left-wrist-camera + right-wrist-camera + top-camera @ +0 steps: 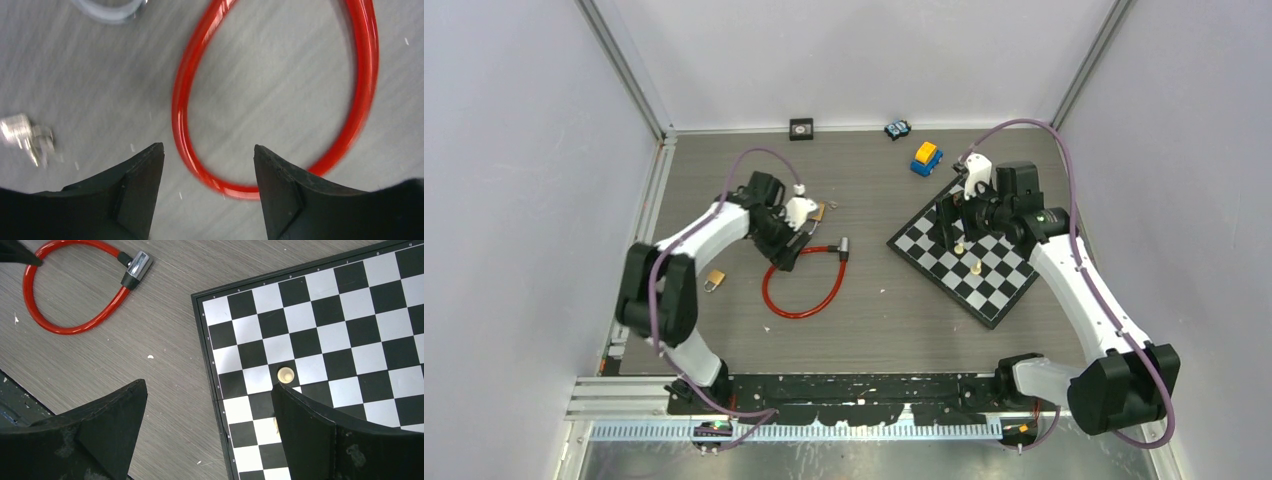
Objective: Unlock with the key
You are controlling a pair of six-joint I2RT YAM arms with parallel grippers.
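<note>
A red cable lock lies in a loop left of centre, its silver barrel at the upper right end. My left gripper hovers over the loop's upper left part. Its jaws stand open with nothing between them, above the curved red cable. A small blurred silvery metal piece lies to their left; whether it is the key I cannot tell. A small brass padlock rests further left. A brass-coloured bit with a ring lies just beyond the left wrist. My right gripper hangs open over the chessboard's edge.
The chessboard sits at the right with two pale pawns on it; one pawn shows beside my right finger. A yellow and blue toy car, a smaller toy and a black square block stand by the back wall.
</note>
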